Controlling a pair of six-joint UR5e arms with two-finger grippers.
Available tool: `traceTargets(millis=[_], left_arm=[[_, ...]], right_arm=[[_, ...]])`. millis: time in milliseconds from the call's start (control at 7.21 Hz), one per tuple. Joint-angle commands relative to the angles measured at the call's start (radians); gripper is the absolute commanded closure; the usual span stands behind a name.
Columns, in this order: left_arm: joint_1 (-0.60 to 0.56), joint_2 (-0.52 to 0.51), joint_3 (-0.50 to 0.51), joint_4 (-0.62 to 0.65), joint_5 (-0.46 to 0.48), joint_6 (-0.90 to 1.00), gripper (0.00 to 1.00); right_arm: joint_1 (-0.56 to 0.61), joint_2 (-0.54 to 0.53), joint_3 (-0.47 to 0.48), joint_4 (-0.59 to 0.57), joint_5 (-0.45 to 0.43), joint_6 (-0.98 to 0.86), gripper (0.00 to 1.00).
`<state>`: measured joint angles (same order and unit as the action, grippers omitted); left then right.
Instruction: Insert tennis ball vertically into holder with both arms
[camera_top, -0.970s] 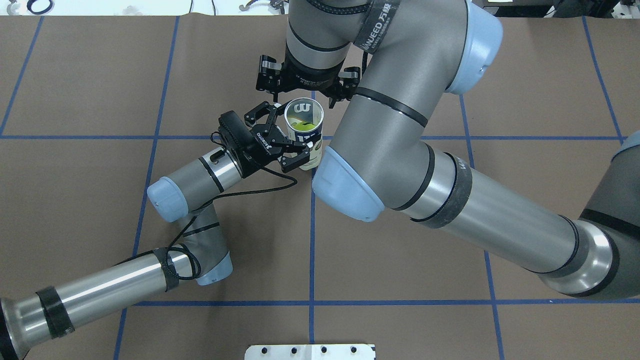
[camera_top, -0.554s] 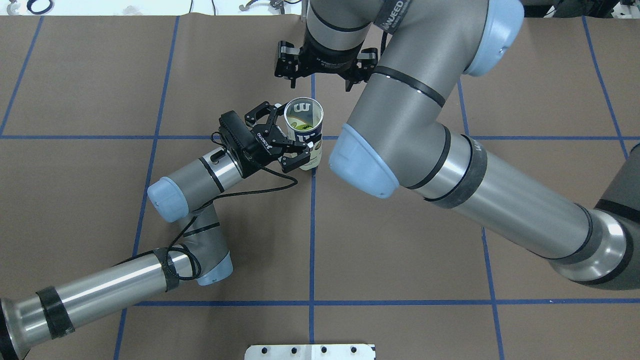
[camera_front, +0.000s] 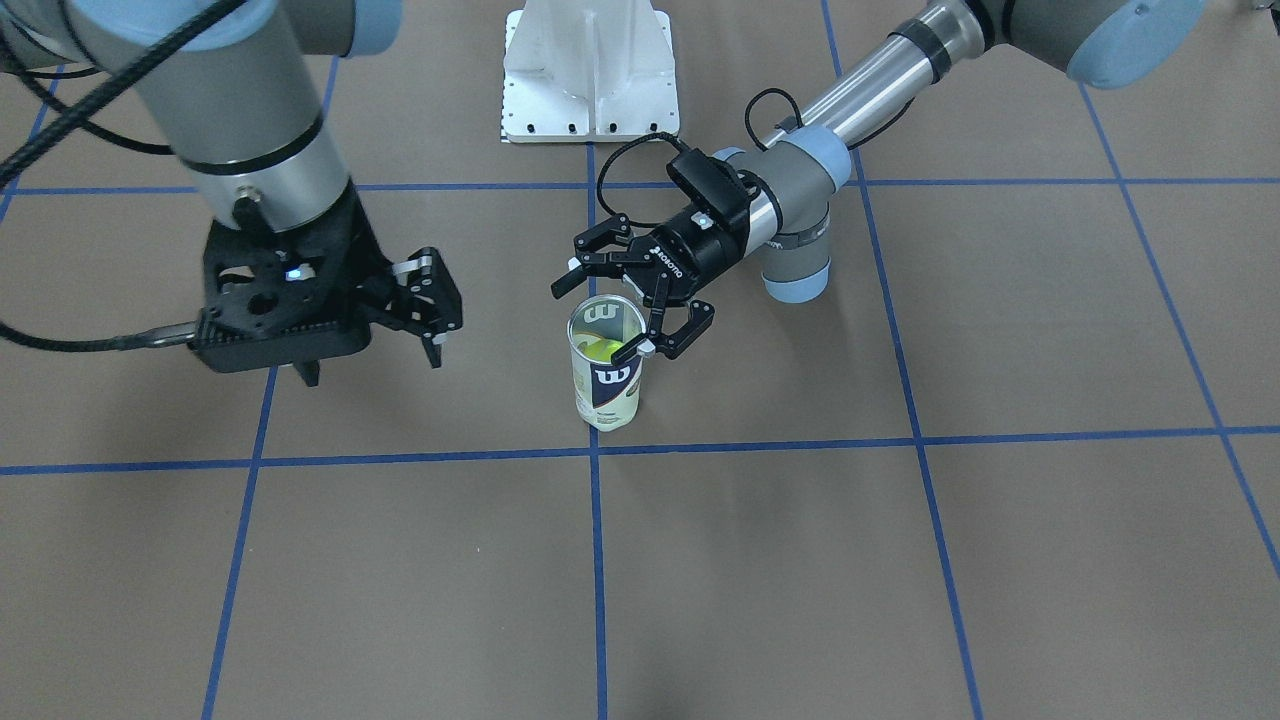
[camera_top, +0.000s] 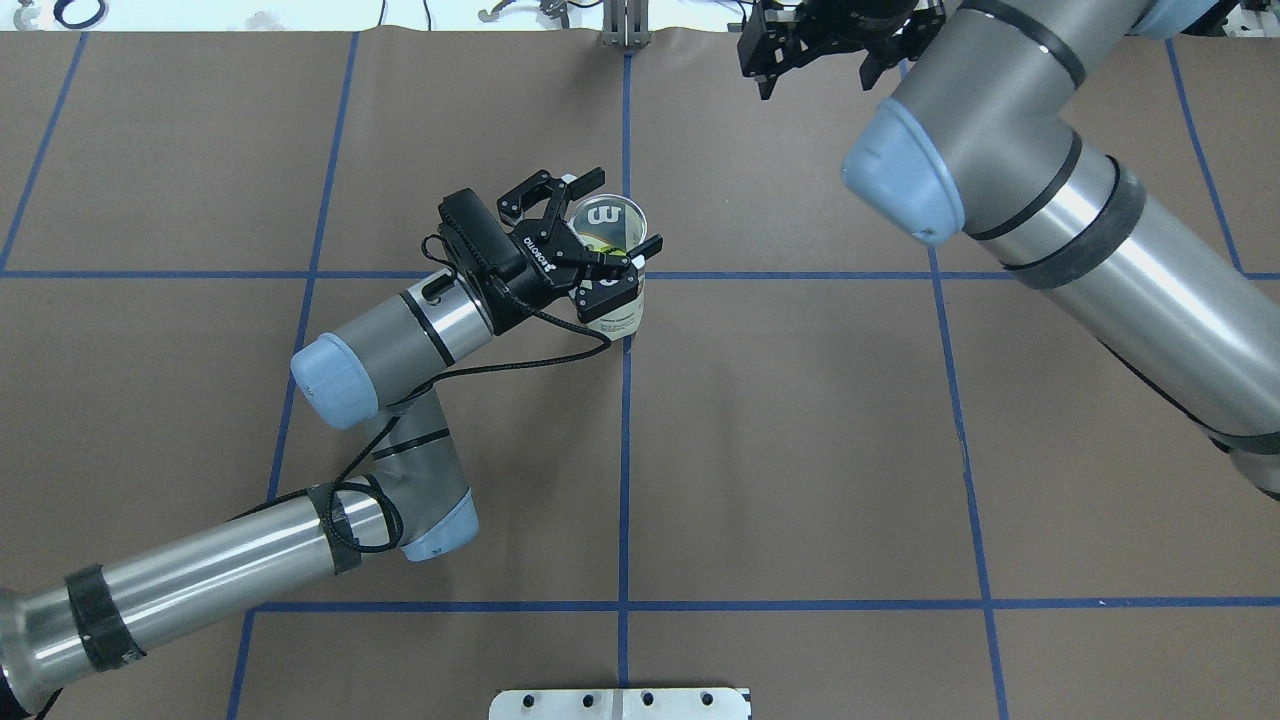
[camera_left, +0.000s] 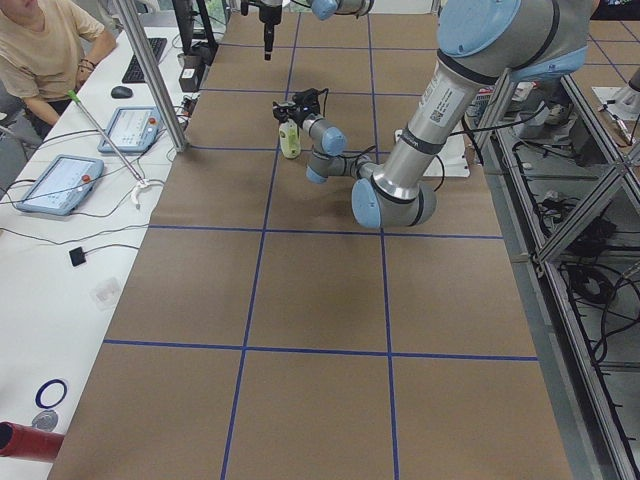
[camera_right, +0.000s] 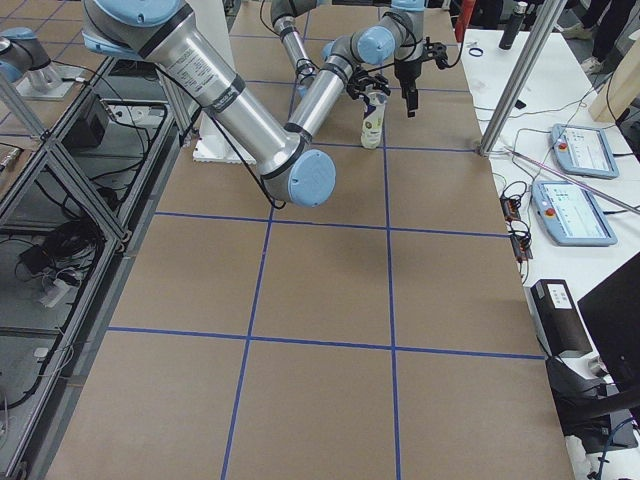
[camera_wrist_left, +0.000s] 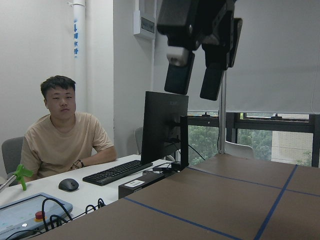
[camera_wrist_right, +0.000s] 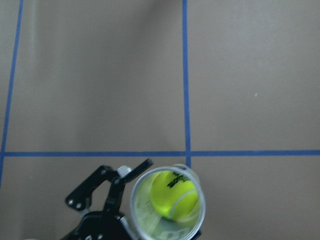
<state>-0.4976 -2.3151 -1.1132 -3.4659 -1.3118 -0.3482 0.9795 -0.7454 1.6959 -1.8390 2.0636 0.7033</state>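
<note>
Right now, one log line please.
tennis ball: in holder | holder: upright | left gripper: open, astride holder | right gripper: open, empty

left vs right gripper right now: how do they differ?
Pose: the left gripper lies roughly level, reaching in sideways; the right gripper points straight down.
Place: the left gripper straddles the rim of the holder; the right gripper hangs well clear of it, off to one side.
Shared: both have their jaws spread, and neither holds the tennis ball, which sits inside the holder.

The holder (camera_front: 607, 385) bears a white "W" logo, and the left hand (camera_front: 592, 322) is marked "ROBOTIQ"
</note>
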Motion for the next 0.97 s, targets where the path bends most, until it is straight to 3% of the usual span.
traceTargets(millis=[0, 277, 416, 693, 832], left_arm=[[-0.030, 0.035, -0.058, 0.008, -0.003, -0.002, 0.01], [-0.074, 0.145, -0.178, 0.080, -0.009, -0.002, 0.01], [-0.103, 0.239, -0.303, 0.187, -0.013, -0.002, 0.01], [-0.207, 0.411, -0.559, 0.482, -0.116, -0.003, 0.01], [-0.273, 0.437, -0.615, 0.634, -0.195, -0.003, 0.01]], right_arm=[[0.127, -0.095, -0.015, 0.003, 0.080, -0.211, 0.02], [0.270, -0.284, -0.015, 0.091, 0.166, -0.420, 0.02], [0.325, -0.383, -0.015, 0.124, 0.184, -0.511, 0.02], [0.434, -0.521, -0.031, 0.124, 0.188, -0.712, 0.02], [0.482, -0.590, -0.032, 0.124, 0.191, -0.796, 0.02]])
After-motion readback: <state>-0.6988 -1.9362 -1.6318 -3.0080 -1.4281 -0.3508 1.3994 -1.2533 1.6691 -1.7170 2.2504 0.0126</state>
